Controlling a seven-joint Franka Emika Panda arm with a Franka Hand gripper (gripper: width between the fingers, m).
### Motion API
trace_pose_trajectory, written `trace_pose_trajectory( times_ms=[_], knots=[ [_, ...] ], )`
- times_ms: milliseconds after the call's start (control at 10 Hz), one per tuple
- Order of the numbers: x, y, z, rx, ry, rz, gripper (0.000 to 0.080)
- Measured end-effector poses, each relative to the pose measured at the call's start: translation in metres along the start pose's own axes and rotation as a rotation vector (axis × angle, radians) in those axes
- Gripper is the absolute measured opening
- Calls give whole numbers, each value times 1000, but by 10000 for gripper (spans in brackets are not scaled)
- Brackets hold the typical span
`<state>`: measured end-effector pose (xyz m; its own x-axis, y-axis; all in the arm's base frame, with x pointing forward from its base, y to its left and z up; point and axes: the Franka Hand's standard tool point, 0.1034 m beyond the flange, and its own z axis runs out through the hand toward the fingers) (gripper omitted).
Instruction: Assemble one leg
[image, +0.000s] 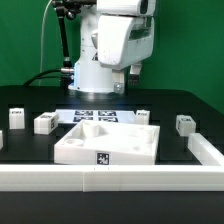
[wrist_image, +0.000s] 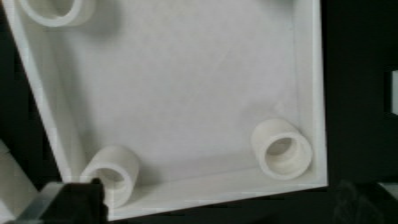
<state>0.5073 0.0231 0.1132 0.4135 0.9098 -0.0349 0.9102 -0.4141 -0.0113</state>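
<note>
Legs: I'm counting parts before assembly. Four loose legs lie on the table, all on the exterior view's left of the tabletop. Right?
Not quite. In the exterior view, only two legs lie on its left of the tabletop; the other two lie on its right.

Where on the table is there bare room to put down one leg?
In the exterior view, bare table lies left of the tray piece, in front of the inner left leg, and right of it, beside the outer right leg. Behind the tray piece it is crowded: the marker board and the arm.
</note>
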Motion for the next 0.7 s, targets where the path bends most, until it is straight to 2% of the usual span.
trace_pose_trajectory(
  times_ms=[100, 300, 400, 700],
  knots=[
    [2, -3, 4, -6, 7, -9, 649],
    [4, -26, 28, -21, 31, -36, 649],
    [2, -35, 40, -8, 30, -39, 649],
    [-1, -38, 74, -21, 56, -28, 649]
  ],
)
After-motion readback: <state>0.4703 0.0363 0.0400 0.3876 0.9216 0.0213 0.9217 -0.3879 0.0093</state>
